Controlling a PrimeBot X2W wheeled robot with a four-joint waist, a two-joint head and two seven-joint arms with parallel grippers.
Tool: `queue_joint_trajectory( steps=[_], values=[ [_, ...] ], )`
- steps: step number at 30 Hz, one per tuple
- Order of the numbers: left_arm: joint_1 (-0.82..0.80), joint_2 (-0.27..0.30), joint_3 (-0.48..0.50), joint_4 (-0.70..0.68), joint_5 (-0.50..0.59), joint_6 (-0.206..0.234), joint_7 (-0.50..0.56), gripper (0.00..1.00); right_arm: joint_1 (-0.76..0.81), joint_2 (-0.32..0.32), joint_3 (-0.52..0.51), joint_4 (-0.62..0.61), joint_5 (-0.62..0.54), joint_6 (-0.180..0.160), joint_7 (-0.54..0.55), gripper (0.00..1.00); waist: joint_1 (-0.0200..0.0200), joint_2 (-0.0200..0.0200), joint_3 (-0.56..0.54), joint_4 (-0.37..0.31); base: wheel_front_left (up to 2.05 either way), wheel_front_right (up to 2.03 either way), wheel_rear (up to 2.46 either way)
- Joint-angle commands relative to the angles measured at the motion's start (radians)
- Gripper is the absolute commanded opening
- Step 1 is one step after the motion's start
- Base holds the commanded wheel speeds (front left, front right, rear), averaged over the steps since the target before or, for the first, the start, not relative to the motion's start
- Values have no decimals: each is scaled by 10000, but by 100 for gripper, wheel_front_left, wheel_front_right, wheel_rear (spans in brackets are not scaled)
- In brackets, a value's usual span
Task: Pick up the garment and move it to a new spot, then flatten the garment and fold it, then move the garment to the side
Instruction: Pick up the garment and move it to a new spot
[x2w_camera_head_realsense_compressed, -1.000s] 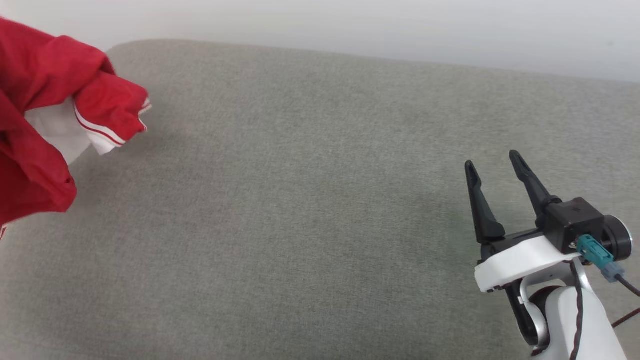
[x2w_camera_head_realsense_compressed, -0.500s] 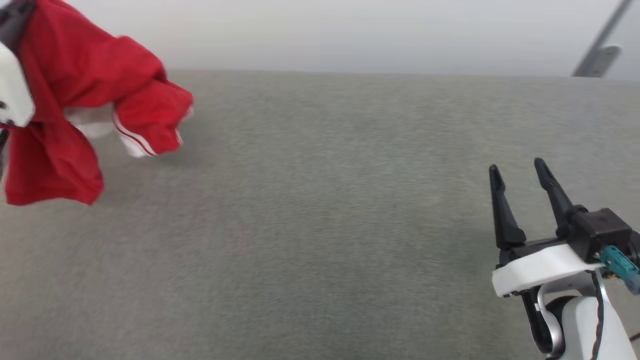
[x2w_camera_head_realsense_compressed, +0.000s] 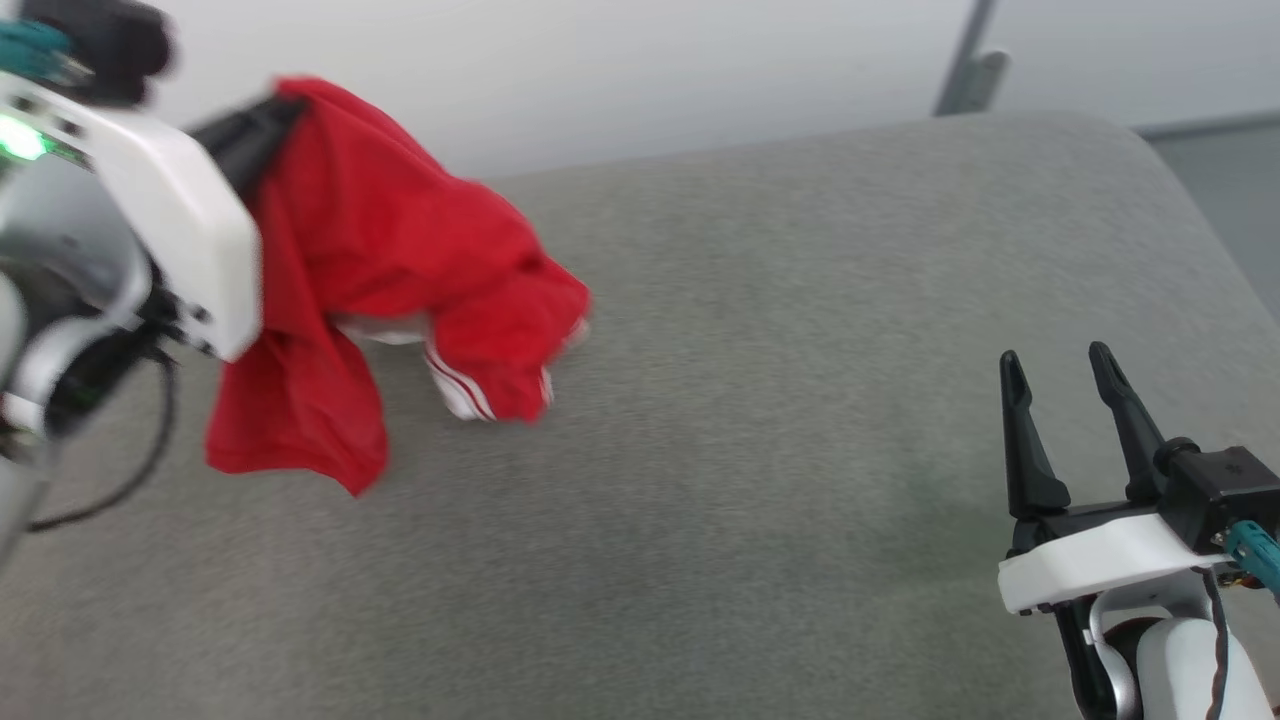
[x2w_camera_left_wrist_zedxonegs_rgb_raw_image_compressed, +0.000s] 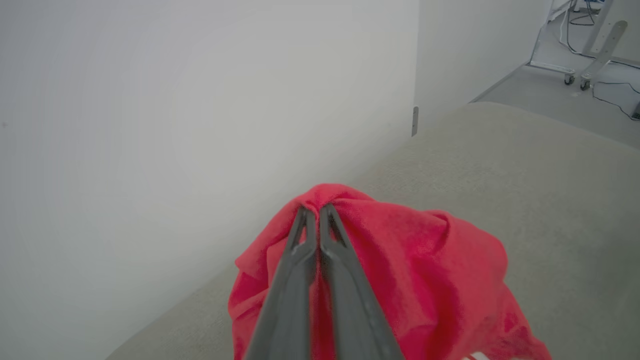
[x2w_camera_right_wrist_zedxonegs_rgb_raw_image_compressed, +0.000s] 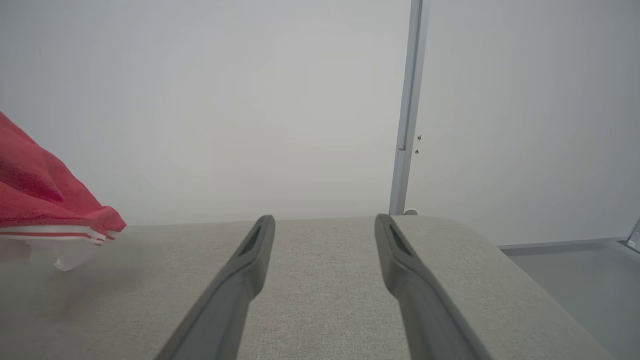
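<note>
The red garment (x2w_camera_head_realsense_compressed: 400, 260) hangs bunched at the upper left of the head view, a red sleeve with white, red-striped trim peeking out low down. My left gripper (x2w_camera_head_realsense_compressed: 275, 110) is shut on its top fold. In the left wrist view the two fingers press together into the red garment (x2w_camera_left_wrist_zedxonegs_rgb_raw_image_compressed: 425, 260), pinched at my left gripper (x2w_camera_left_wrist_zedxonegs_rgb_raw_image_compressed: 314, 209). My right gripper (x2w_camera_head_realsense_compressed: 1055, 365) stands open at the lower right, nothing between its fingers. The right wrist view shows my right gripper (x2w_camera_right_wrist_zedxonegs_rgb_raw_image_compressed: 325, 220) open over the cushion, with the garment (x2w_camera_right_wrist_zedxonegs_rgb_raw_image_compressed: 45, 200) at its left edge.
A wide grey fabric cushion (x2w_camera_head_realsense_compressed: 760, 400) spreads under both arms, its rounded far-right corner (x2w_camera_head_realsense_compressed: 1120, 140) near a pale wall. A metal post (x2w_camera_head_realsense_compressed: 965, 60) stands behind that corner. Grey floor (x2w_camera_head_realsense_compressed: 1220, 200) lies to the right.
The head view has swung, so the whole picture shifted. My left arm with the garment has come further into view, toward the middle. The right gripper stays open.
</note>
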Motion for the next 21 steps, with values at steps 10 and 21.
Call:
queue_joint_trajectory(
  steps=[10,21],
  values=[
    [852,-813,-1087,8,-52,-61,478,0,-109,13,378,299,510,-3,-441,100,0,0,653,-1329,0,0,0],
    [1411,-1623,-2114,2053,-108,-733,611,0,-429,12,768,840,848,-3,-880,100,0,0,1196,-1856,0,0,0]
  ],
)
